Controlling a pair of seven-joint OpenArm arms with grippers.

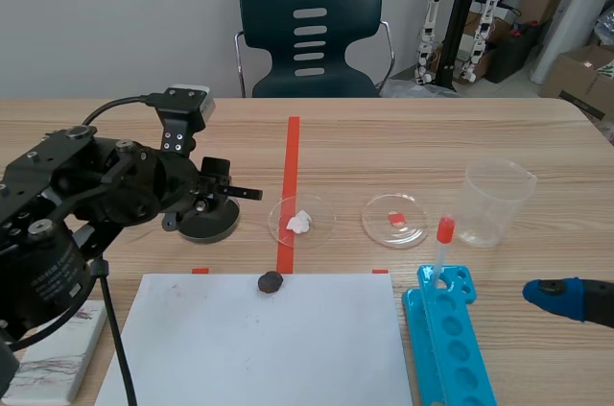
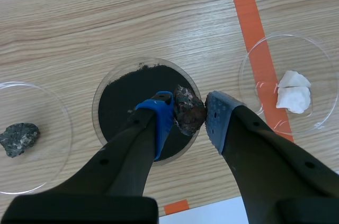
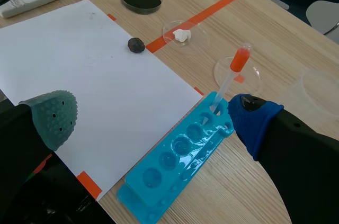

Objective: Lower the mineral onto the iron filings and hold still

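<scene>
A dark reddish-brown mineral [image 2: 189, 110] is pinched between the blue pads of my left gripper [image 2: 189, 114], which is shut on it. It hangs over the side of the round dish of black iron filings [image 2: 132, 97] that faces the orange tape; whether it touches the filings cannot be told. In the scene view the left gripper [image 1: 217, 199] sits right over that dish [image 1: 209, 225]. My right gripper [image 3: 153, 118] stands open and holds nothing, high at the table's right [image 1: 561, 298], beside the blue well tray [image 3: 180, 155].
A dish with a grey rock [image 2: 19, 138] lies beside the filings, and a dish with white pieces [image 1: 301, 220] on the tape. A dark lump [image 1: 271, 281] sits on white paper [image 1: 259, 348]. A red-specked dish [image 1: 394, 220], a beaker [image 1: 495, 201] and a pipette [image 1: 441, 248] stand to the right.
</scene>
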